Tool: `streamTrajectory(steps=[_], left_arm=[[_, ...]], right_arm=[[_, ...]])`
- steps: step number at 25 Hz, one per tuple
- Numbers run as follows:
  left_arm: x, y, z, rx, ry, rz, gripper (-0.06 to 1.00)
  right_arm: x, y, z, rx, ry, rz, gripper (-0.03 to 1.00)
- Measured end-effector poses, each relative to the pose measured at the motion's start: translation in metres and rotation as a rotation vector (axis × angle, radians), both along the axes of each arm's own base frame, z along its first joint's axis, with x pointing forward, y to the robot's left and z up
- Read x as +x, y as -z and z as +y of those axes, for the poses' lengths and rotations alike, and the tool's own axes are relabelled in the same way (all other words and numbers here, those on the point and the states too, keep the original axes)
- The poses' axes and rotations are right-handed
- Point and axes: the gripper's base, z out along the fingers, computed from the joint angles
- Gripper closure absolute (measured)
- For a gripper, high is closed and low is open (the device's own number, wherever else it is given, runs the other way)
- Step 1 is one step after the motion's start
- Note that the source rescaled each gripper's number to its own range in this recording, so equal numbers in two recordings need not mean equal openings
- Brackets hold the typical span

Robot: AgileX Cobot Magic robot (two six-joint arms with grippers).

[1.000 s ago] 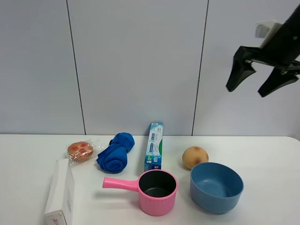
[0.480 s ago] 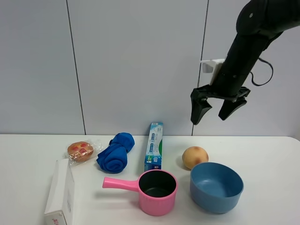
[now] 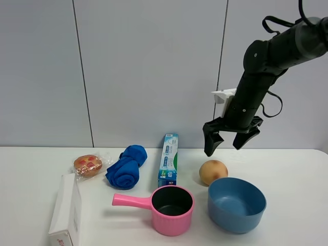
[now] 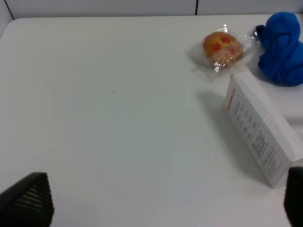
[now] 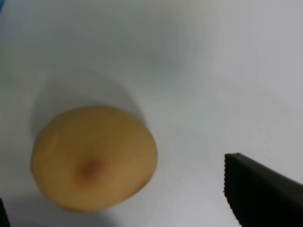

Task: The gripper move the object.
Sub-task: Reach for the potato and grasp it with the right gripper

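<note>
1. Exterior high view. The object [image 3: 213, 171], a round yellow-orange fruit, lay on the desk [image 3: 292, 164] right of the middle, nearer the wall edge than the front edge. It sat just behind a blue bowl [image 3: 236, 216] and near a toothpaste box [image 3: 168, 159]. The right end effector [image 3: 223, 147] hung a little above the object with its jaws spread and nothing between them. In my judgement it was placed there so that a descent would bring the jaws to either side of the fruit. The right arm reached in from the upper right, forearm sloping down and wrist turned downward. A pink pot [image 3: 171, 225] stood by the front edge and was not involved.

2. Left wrist view. The left end effector [image 4: 158, 202] was wide open and empty over bare desk. A wrapped bun [image 4: 221, 47], a blue cloth [image 4: 283, 47] and a white carton [image 4: 260, 127] lay well ahead of it. The task's fruit did not appear here, so this arm looked parked clear of the work.

3. Right wrist view. The object filled the lower left, resting on the desk, untouched. One dark finger [image 5: 258, 191] showed well to one side; only a sliver of the other was visible at the frame corner. The picture was blurred.
</note>
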Motion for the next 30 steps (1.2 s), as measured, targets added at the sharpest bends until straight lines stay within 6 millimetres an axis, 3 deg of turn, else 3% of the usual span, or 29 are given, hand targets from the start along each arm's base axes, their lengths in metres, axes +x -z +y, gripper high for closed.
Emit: streamTrajectory(steps=[6, 17, 30], left_arm=[[0.0, 0.0, 0.0, 0.0, 0.0, 0.0, -0.06], [0.0, 0.0, 0.0, 0.0, 0.0, 0.0, -0.06], [0.0, 0.0, 0.0, 0.0, 0.0, 0.0, -0.06]], right_arm=[[0.005, 0.023, 0.007, 0.038, 0.021, 0.026, 0.07], [-0.005, 0.049, 0.051, -0.026, -0.112, 0.011, 0.07], [-0.004, 0.055, 0.035, -0.238, -0.149, 0.012, 0.07]])
